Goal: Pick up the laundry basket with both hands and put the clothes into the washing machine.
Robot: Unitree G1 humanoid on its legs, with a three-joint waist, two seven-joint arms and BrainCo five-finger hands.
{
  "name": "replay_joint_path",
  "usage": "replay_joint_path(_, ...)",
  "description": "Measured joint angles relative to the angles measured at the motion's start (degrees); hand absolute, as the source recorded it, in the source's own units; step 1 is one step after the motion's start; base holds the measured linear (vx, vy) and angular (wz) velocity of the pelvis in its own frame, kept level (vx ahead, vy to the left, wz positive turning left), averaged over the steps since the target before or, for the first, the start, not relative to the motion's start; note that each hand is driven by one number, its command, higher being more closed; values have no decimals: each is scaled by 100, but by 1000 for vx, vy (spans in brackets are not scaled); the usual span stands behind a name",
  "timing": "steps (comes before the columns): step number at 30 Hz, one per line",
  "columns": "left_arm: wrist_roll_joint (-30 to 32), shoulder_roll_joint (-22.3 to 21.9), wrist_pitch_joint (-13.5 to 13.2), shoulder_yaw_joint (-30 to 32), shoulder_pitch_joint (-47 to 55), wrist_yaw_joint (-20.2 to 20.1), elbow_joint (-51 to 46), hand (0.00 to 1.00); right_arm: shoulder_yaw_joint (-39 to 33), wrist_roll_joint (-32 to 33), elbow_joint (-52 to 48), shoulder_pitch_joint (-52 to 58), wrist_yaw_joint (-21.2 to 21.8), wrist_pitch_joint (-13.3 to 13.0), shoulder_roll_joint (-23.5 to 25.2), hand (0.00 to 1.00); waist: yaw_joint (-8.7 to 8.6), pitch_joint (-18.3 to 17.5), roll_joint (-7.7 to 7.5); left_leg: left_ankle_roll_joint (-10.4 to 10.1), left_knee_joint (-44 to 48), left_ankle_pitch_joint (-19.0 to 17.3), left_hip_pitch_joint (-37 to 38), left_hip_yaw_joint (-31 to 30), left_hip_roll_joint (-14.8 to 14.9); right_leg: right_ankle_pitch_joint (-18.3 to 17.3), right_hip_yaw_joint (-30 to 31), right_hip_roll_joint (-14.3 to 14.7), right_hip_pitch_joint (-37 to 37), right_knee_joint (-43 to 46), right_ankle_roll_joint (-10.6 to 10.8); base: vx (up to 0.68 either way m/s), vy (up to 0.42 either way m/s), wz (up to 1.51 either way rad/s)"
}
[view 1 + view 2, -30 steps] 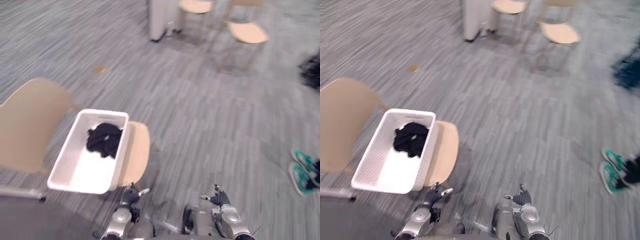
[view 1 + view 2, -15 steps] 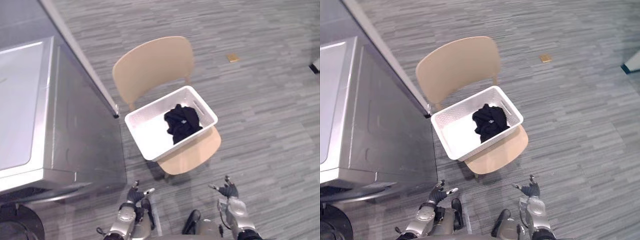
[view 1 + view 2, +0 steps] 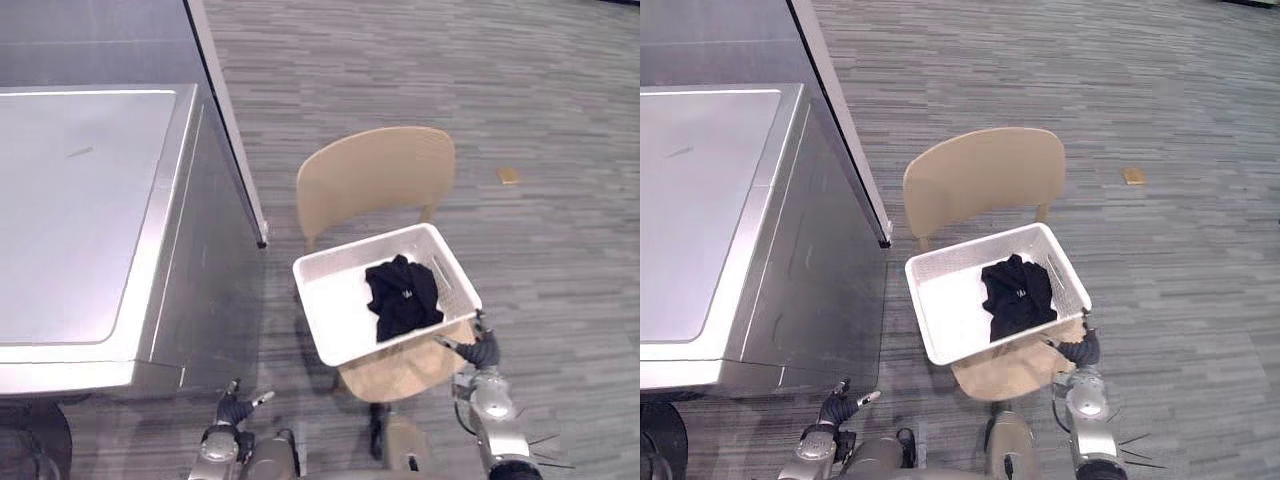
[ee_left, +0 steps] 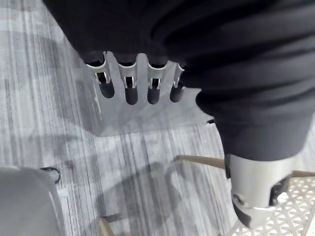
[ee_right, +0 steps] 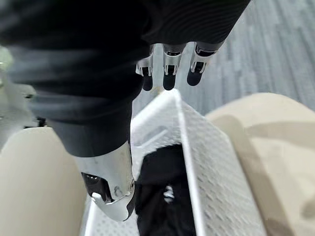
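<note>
White perforated plastic laundry basket [image 3: 338,312] is sitting skewed on the tan chair [image 3: 375,180] seat, black clothes [image 3: 402,297] bunching in its right half. Right robot hand [image 3: 483,352] is hovering at the chair's front right corner, fingers straight, grasping nothing. Left robot hand [image 3: 232,409] is hanging well left of the chair, released.

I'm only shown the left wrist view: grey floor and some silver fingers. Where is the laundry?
Observer: A black garment lies in a white basket on a tan chair.
Operator: Is anything holding the basket?
Observer: No. The right hand is open, beside its right corner.
Operator: Where's the washer?
Observer: A large silver-grey appliance stands left of the chair.
</note>
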Motion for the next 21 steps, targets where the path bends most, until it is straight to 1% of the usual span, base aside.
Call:
replay_joint_path(1,17,-84,-60,10,109,-7,-17,0,1,-250,-510,144,3,-7,-31,0,31,-49,83,-76,-124,45,45,58,131,27,-19,137,47,-166,-42,239,-135,-19)
replay_joint_path(2,33,-121,-88,8,127,-7,-17,0,-2,-421,-803,213,18,-26,-76,0,33,-67,113,-149,-248,91,96,99,206,44,-36,214,80,-267,-68,262,-170,-20)
replay_joint_path(4,58,-158,-99,-1,127,-18,-20,0,-2,-608,-1082,283,30,-71,-184,0,3,-69,111,-217,-282,136,148,102,244,55,-45,260,162,-376,-85,177,-75,-6)
replay_joint_path(6,147,-163,-123,7,126,-26,-33,0,27,-800,-1296,276,52,-144,-349,0,17,-57,2,-315,419,160,-191,83,131,106,-25,109,352,-617,-121,142,20,6)
replay_joint_path(7,176,-136,-213,-11,133,-29,-94,0,92,-865,-1205,165,85,-173,-495,0,29,-82,-26,-250,-93,138,-334,103,68,192,-62,-10,437,-764,-29,79,86,21)
replay_joint_path(8,196,-124,-220,-51,136,-28,-214,0,155,-905,-1058,2,108,-188,-735,0,21,-96,79,-225,-632,560,-408,102,134,244,-168,58,485,-866,11,78,97,18)
replay_joint_path(10,196,-25,-220,-58,136,-30,-270,0,439,-996,-735,-365,199,-184,-934,0,80,-122,7,-172,-655,622,-452,94,16,335,-175,-46,467,-1054,117,70,102,19)
replay_joint_path(11,193,130,-231,-66,121,-31,-314,0,634,-997,-353,-865,284,-217,-1034,0,115,-40,-61,-161,-528,628,-619,47,-88,387,-204,-154,459,-1157,167,34,128,33)
replay_joint_path(12,186,168,-226,-74,88,-31,-312,0,762,-989,1,-1245,297,-224,-1128,0,175,53,-64,-161,-404,629,-724,-6,-132,396,-229,-200,447,-1158,169,7,111,33)
replay_joint_path(13,179,176,-227,-82,52,-28,-314,0,855,-973,263,-1496,301,-222,-1222,0,208,115,-46,-161,-319,629,-804,-47,-151,416,-275,-223,433,-1154,160,-40,53,37)
replay_joint_path(14,130,207,-236,-138,-5,-51,-358,0,1066,-920,838,-2007,323,-207,-1444,0,283,183,32,-160,-211,630,-1002,-133,-157,466,-402,-229,356,-1151,106,-28,33,37)
replay_joint_path(15,115,204,-245,-182,-17,-71,-412,0,1115,-920,1027,-2207,333,-207,-1508,0,329,253,72,-159,-209,630,-1028,-180,-161,469,-449,-229,357,-1149,107,-36,39,42)
replay_joint_path(17,-31,176,-337,-221,-74,-117,-552,0,1149,-920,1869,-3038,401,-183,-1601,0,520,496,126,-133,-237,709,-1173,-254,-164,472,-502,-227,249,-1112,102,-25,11,28)
replay_joint_path(18,-31,175,-339,-219,-116,-117,-552,0,1176,-920,2037,-3215,405,-167,-1623,0,538,559,138,-134,-240,736,-1192,-268,-165,475,-508,-227,234,-1096,98,-25,-4,20)
replay_joint_path(20,-40,153,-335,-208,-267,-98,-517,0,1260,-928,2692,-3912,356,-89,-1657,0,542,781,188,-139,-332,845,-1246,-325,-174,476,-514,-240,114,-990,97,-15,-7,11)
replay_joint_path(21,-48,144,-336,-206,-287,-91,-519,0,1256,-929,2761,-4007,292,-83,-1666,0,535,813,189,-147,-363,871,-1257,-337,-179,479,-513,-246,76,-965,93,0,0,0)
